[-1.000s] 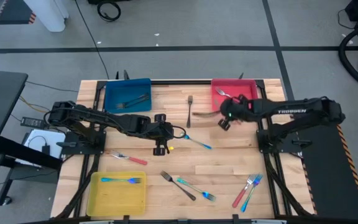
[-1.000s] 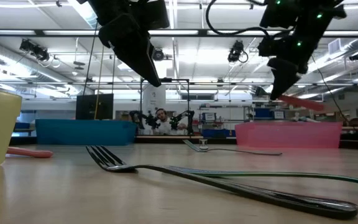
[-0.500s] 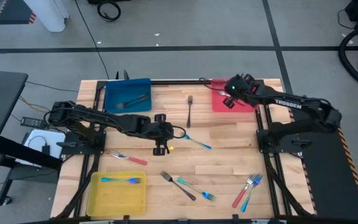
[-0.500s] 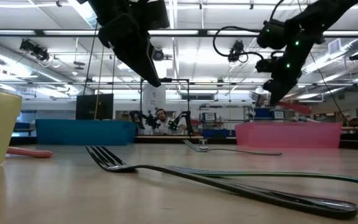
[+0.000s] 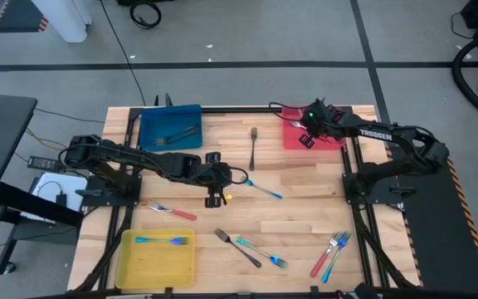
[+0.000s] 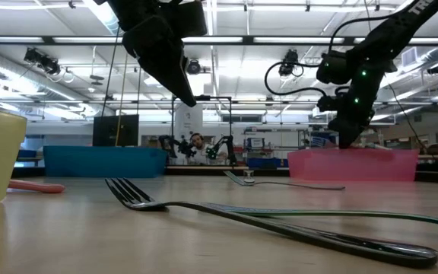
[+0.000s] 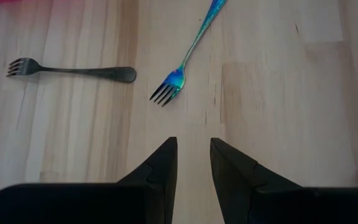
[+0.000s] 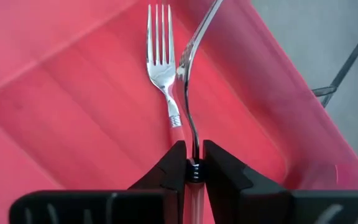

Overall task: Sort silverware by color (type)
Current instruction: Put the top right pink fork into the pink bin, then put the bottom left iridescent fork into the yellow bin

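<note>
Red-handled fork (image 8: 190, 93) pinched between right gripper (image 8: 191, 163) fingers, held edge-on over the red tray (image 8: 73, 112); a second red-handled fork (image 8: 163, 68) lies flat in that tray just beside it. In the high view the right gripper (image 5: 308, 135) sits over the red tray (image 5: 291, 137) at upper right of the frame. Left gripper (image 5: 215, 178) hangs mid-table, centre-left of frame, jaws a narrow gap apart, holding nothing (image 7: 191, 165). Just ahead of it on the wood: a blue fork (image 7: 188, 53) and a grey fork (image 7: 73, 70), apart from each other. Blue tray (image 5: 170, 126) at upper left holds grey utensils (image 5: 177, 134). Yellow tray (image 5: 157, 257) at lower left holds a blue utensil (image 5: 162, 240). Loose on the table (image 5: 305, 199): a red-handled piece (image 5: 173, 210) left of centre, a grey fork and teal fork (image 5: 251, 248) at bottom centre, a red and blue pair (image 5: 330, 252) at lower right.
</note>
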`<move>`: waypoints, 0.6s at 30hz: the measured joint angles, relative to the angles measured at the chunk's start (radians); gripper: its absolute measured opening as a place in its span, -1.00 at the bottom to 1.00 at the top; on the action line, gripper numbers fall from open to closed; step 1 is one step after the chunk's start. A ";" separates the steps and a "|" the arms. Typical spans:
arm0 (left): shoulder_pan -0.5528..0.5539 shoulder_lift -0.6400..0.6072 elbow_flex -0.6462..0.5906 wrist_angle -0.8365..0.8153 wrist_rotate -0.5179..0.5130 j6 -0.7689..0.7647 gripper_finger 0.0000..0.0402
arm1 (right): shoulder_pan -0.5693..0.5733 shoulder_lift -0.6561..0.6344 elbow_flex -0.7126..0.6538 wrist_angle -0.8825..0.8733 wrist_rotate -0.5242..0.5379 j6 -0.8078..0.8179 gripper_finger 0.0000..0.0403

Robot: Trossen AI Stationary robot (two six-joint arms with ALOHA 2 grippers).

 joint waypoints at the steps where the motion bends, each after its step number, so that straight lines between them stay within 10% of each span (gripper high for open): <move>1: 0.000 0.000 0.000 0.000 0.000 -0.003 -0.52 | -0.001 0.004 0.000 0.001 0.001 0.000 -0.72; 18: 0.000 0.000 0.000 0.002 0.000 -0.005 -0.52 | 0.001 0.009 0.000 0.034 0.015 0.039 -0.53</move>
